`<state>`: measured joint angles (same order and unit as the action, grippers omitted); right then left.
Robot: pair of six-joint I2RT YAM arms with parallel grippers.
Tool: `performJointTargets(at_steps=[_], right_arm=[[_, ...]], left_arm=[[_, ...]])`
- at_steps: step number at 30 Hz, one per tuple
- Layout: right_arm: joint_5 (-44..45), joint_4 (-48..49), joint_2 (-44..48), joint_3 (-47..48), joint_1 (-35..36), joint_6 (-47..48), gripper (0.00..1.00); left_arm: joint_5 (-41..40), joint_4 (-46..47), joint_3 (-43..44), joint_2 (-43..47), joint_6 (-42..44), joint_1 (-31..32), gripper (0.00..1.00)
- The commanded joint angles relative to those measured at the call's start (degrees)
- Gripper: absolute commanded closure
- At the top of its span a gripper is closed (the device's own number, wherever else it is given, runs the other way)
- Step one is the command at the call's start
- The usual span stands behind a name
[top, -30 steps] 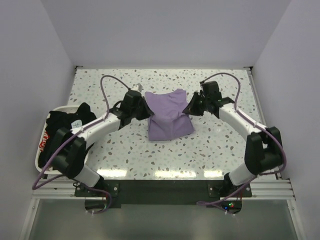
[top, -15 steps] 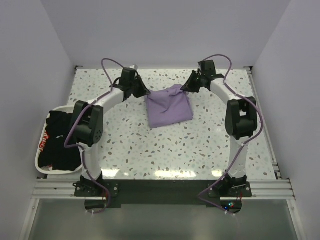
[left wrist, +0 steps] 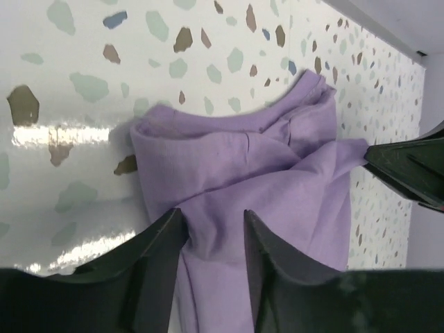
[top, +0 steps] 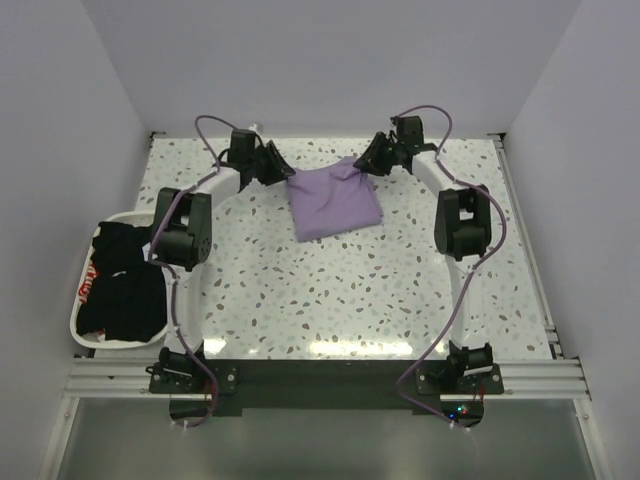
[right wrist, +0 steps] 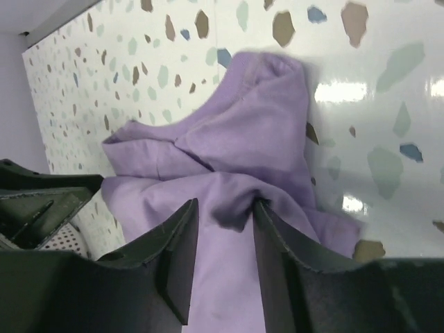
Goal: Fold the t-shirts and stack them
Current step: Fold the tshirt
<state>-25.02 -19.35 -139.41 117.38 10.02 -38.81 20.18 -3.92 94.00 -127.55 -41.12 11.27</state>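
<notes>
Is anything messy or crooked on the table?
Yes. The purple t-shirt lies crooked, its far edge bunched where the left gripper and right gripper have just let go of it. The black t-shirts are heaped unfolded in the white tray.

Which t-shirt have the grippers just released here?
The lavender-purple t-shirt, just released at its far edge by the left gripper and right gripper; the black t-shirts lie heaped in the white tray.
</notes>
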Motion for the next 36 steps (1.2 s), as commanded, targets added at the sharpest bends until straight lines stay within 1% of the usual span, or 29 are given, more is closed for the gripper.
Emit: performJointTargets(at_steps=[1, 2, 3, 4, 6, 8, 10, 11, 12, 13, 14, 15, 16, 18, 19, 20, 25, 28, 34, 35, 36], right_arm=[[-1.97, 4.06, -0.42, 5.92, -0.97, -1.18, 0.56], [-1.62, 3.63, 0.28, 6.1, -1.32, -0.57, 0.48], [0.04, 2.93, 1.15, 6.02, -1.23, 0.22, 0.41], [1.27, 2.57, 2.21, 4.8, -1.32, 2.4, 0.33], [4.43, 2.91, 6.33, 2.34, -1.23, 3.73, 0.27], [5.94, 3.36, 10.8, -2.4, -0.71, 5.41, 0.27], [9.7, 3.54, 13.89, -7.83, 0.86, 7.76, 0.27], [11.38, 3.62, 15.39, -9.7, 1.75, 8.83, 0.27], [14.79, 3.62, 17.92, -13.02, 2.63, 9.71, 0.27], [16.47, 3.53, 18.73, -14.36, 4.64, 11.19, 0.28], [17.88, 3.01, 19.35, -15.51, 5.53, 11.99, 0.28], [19.29, 2.66, 19.79, -17.0, 6.58, 12.61, 0.28], [21.65, 2.57, 19.71, -17.71, 8.16, 13.49, 0.28], [23.43, 1.78, 18.66, -18.24, 9.4, 14.11, 0.29], [24.3, 1.43, 18.04, -18.24, 10.27, 14.11, 0.29], [24.83, 0.9, 17.6, -18.16, 10.72, 14.2, 0.3], [27.56, -0.33, 15.05, -18.94, 12.56, 15.34, 0.31], [30.11, -2.0, 15.22, -20.96, 13.61, 15.34, 0.32], [35.91, -4.9, 16.98, -27.81, 16.6, 14.99, 0.34], [36.35, -4.99, 18.29, -29.04, 17.04, 14.9, 0.35], [37.14, -4.99, 19.08, -31.92, 17.4, 14.47, 0.35]], left_arm=[[4.94, 7.17, 5.31, -1.13, 1.92, -2.47, 0.51], [5.47, 8.57, 5.15, -0.69, 2.1, -3.35, 0.44], [5.13, 9.02, 4.1, 0.1, 2.27, -3.62, 0.35], [4.87, 9.8, 3.31, 1.93, 2.28, -4.14, 0.34], [4.52, 10.95, 0.24, 3.87, 1.84, -4.24, 0.32], [3.81, 11.39, -1.61, 6.6, 0.7, -3.8, 0.33], [1.19, 10.96, -5.13, 9.49, -0.27, -2.92, 0.36], [-0.48, 9.65, -6.27, 10.47, -0.53, -1.61, 0.38], [-4.15, 8.94, -8.28, 12.3, -0.54, -0.73, 0.41], [-6.02, 7.54, -9.17, 13.19, 0.16, 1.45, 0.43], [-9.95, 6.83, -10.49, 14.07, 0.69, 2.87, 0.48], [-11.56, 6.13, -10.76, 14.95, 1.3, 4.19, 0.49], [-12.88, 5.34, -10.94, 15.13, 2.53, 6.81, 0.51], [-15.16, 4.19, -10.16, 13.65, 3.07, 8.85, 0.57], [-15.7, 1.32, -9.45, 12.77, 3.33, 10.34, 0.59], [-17.53, 0.16, -8.23, 11.8, 3.33, 10.96, 0.66], [-20.01, -3.54, -6.55, 5.74, 4.38, 14.65, 0.77], [-22.38, -4.51, -7.42, 4.59, 4.3, 16.32, 0.82], [-25.89, -5.57, -12.25, 6.17, 4.21, 19.4, 0.84], [-26.16, -5.57, -14.17, 6.69, 4.21, 19.75, 0.84], [-26.68, -5.57, -15.15, 7.65, 4.3, 20.11, 0.84]])
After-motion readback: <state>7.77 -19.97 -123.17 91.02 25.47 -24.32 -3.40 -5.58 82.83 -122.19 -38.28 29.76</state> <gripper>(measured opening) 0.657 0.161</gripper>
